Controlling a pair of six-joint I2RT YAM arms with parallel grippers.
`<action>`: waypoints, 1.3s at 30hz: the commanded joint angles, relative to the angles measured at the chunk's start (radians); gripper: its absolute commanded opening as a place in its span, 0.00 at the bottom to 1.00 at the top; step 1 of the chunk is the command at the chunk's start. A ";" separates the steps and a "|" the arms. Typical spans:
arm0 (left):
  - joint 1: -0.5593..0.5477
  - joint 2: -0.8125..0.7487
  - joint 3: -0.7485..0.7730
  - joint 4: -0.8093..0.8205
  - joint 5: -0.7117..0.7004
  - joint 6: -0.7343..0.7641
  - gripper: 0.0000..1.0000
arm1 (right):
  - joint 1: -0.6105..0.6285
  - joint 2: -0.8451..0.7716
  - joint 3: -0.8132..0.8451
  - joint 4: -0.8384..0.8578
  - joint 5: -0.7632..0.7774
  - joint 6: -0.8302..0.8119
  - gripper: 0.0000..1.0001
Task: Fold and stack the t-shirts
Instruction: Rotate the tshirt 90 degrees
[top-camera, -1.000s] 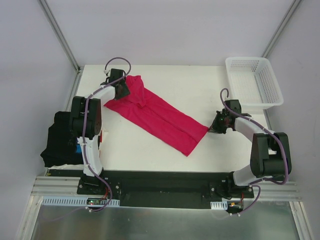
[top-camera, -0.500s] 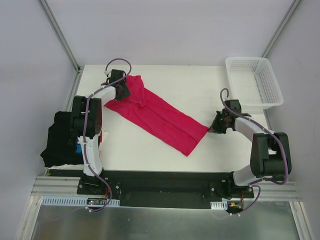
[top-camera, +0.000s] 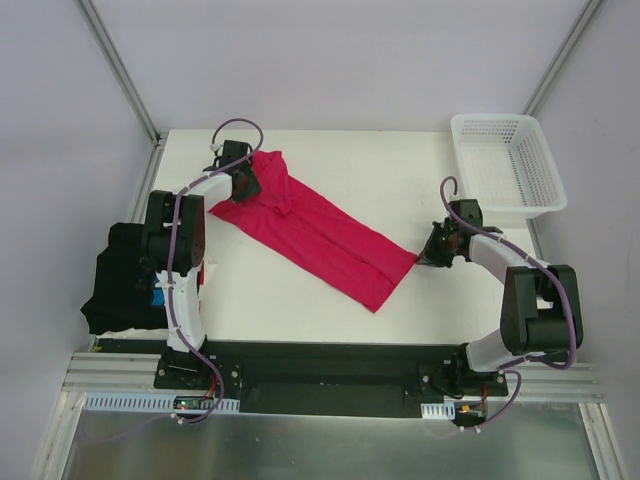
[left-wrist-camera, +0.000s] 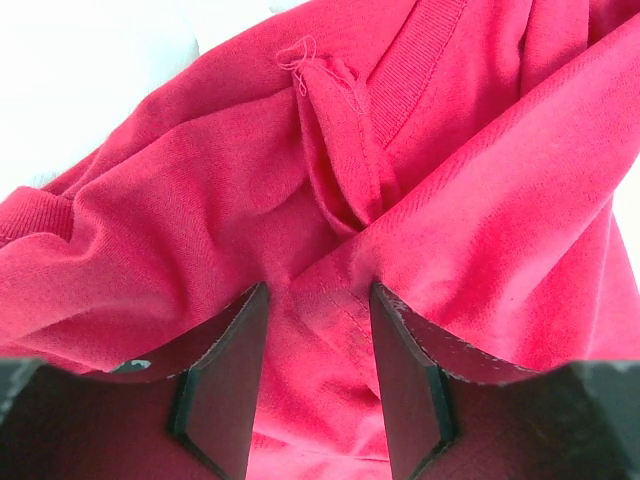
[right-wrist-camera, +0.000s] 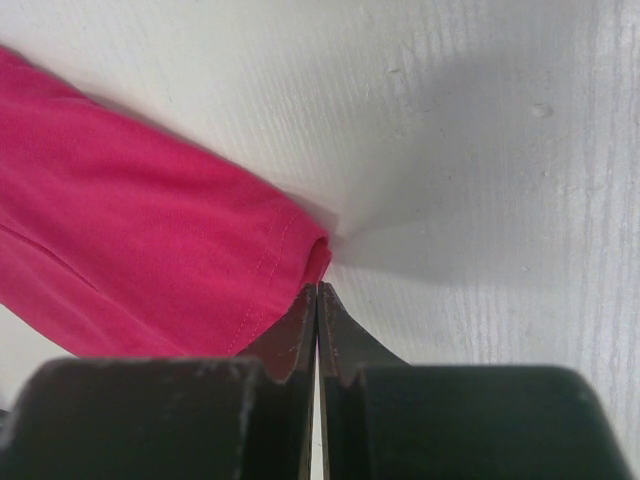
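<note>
A crimson-pink t-shirt (top-camera: 320, 235) lies folded into a long strip, running diagonally from the far left toward the table's middle. My left gripper (top-camera: 245, 182) presses down on its collar end. In the left wrist view its jaws stand apart over the shirt (left-wrist-camera: 200, 200), with a seamed fold of cloth between the left gripper (left-wrist-camera: 318, 290) fingers. My right gripper (top-camera: 430, 256) sits at the hem corner. In the right wrist view the right gripper (right-wrist-camera: 318, 287) is shut, its tips touching the shirt's (right-wrist-camera: 130, 230) hem corner. A black t-shirt (top-camera: 118, 280) with a bit of blue print lies heaped at the left edge.
A white lattice basket (top-camera: 500, 118) stands at the far right corner of the white table (top-camera: 400, 170). The left arm's base stands between the black heap and the crimson shirt. Metal frame posts rise at both far corners.
None of the arms or the shirt has visibly moved.
</note>
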 joint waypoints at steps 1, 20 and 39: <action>0.001 0.015 0.029 0.019 0.016 -0.014 0.44 | -0.007 -0.014 -0.001 0.019 -0.010 0.005 0.01; -0.007 0.024 0.072 0.018 0.035 -0.005 0.31 | -0.008 -0.008 -0.008 0.029 -0.016 0.010 0.01; -0.018 -0.002 0.062 0.016 0.033 0.009 0.22 | -0.008 0.004 -0.011 0.046 -0.026 0.013 0.01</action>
